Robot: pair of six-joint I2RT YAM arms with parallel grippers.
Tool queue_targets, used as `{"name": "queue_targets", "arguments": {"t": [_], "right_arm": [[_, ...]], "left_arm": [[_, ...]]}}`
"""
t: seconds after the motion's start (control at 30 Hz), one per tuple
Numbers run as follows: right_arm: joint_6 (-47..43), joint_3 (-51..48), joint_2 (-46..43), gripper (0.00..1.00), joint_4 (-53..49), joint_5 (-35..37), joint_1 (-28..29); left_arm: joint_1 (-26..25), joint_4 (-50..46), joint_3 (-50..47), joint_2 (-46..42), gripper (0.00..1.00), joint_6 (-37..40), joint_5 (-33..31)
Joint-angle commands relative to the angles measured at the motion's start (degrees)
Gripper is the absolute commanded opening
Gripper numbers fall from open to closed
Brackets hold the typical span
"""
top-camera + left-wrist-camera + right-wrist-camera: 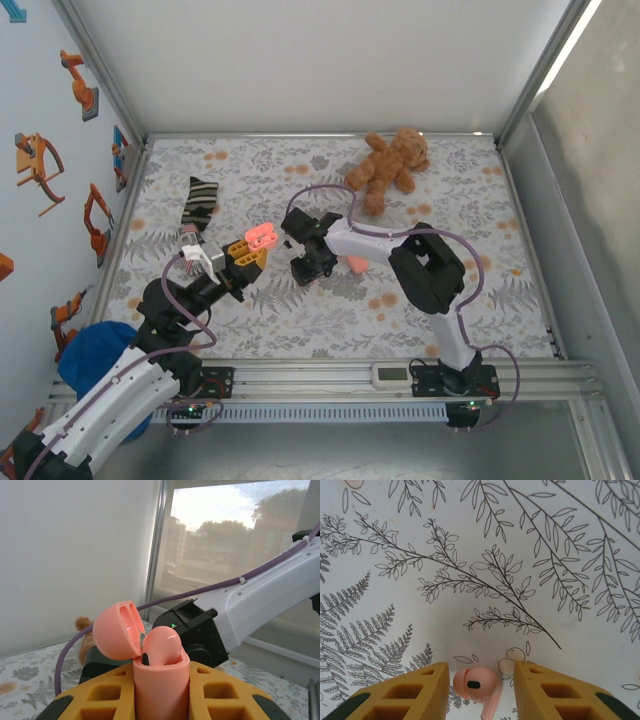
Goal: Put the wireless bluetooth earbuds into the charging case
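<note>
My left gripper (161, 695) is shut on the body of a salmon-pink charging case (160, 685) and holds it upright above the cloth. The case's lid (117, 630) is hinged open to the left, and one earbud (162, 645) sits in the case with its rounded head sticking out. From above, the case (261, 236) is at centre left. My right gripper (300, 265) points down at the cloth just to the right of it. A second earbud (476, 685) lies flat on the cloth between that gripper's yellow fingers (415, 692). The jaws are open, with a gap on the earbud's right side.
A brown teddy bear (388, 165) lies at the back right and a striped sock (198, 205) at the back left. A pink object (355, 263) lies on the cloth by the right arm's forearm. A blue bundle (95, 355) sits off the table's front left corner.
</note>
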Motion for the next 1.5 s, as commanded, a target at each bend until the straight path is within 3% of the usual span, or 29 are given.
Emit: {"name": "queue_targets", "arguments": {"t": [0.0,0.13,0.97,1.47], "right_arm": [[-0.7,1.1,1.8,0.37,-1.7,0.4,0.7],[-0.7,0.8,1.3,0.32,-1.8,1.3,0.9],[-0.6,-3.3,-5.3,0.29,-0.4,4.2,1.2],[-1.0,-7.8,-19.1,0.3,0.1,9.6,0.4]], "left_arm": [[-0.2,1.1,-0.2,-0.5,0.0,0.0,0.1],[-0.3,0.9,-0.2,-0.7,0.0,0.0,0.2],[-0.3,0.4,-0.4,-1.3,0.0,-0.1,-0.1],[-0.3,2.5,-0.5,0.4,0.0,-0.5,0.1]]}}
